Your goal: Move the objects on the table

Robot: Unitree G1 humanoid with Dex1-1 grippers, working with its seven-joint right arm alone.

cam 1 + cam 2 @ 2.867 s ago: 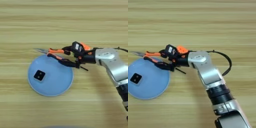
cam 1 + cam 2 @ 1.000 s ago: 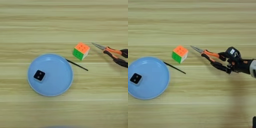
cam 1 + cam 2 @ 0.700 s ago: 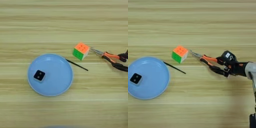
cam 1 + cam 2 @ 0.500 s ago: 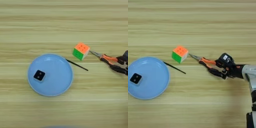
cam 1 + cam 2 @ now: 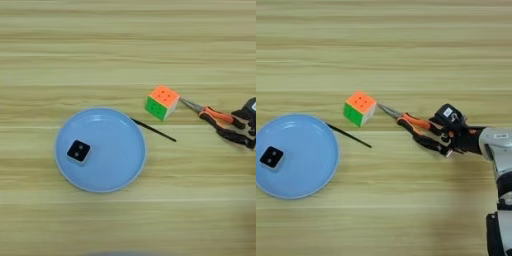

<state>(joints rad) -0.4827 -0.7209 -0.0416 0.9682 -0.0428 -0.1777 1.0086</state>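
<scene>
Opening around the needle-nose pliers' orange-and-black handles, the right end effector [image 5: 445, 134] has their tip at the puzzle cube [image 5: 360, 108] on the counter [image 5: 406, 50], apparently mid-placement, with release seemingly under way.

The right arm enters from the lower right corner of the right eye view, its dark lower segment rising along the right edge, then bending at a silver forearm [image 5: 499, 145] that turns leftward toward the middle of the frame. At the end of the forearm sits the black tool [image 5: 442, 134] — pointing left, low over the bench [image 5: 384, 60]. Its two black fingers [image 5: 439, 121] are opening around the handles of the pliers [image 5: 415, 127], one finger above the handles and one below. In the left eye view only the tip of the tool shows — at the right edge, just below mid-height.
</scene>
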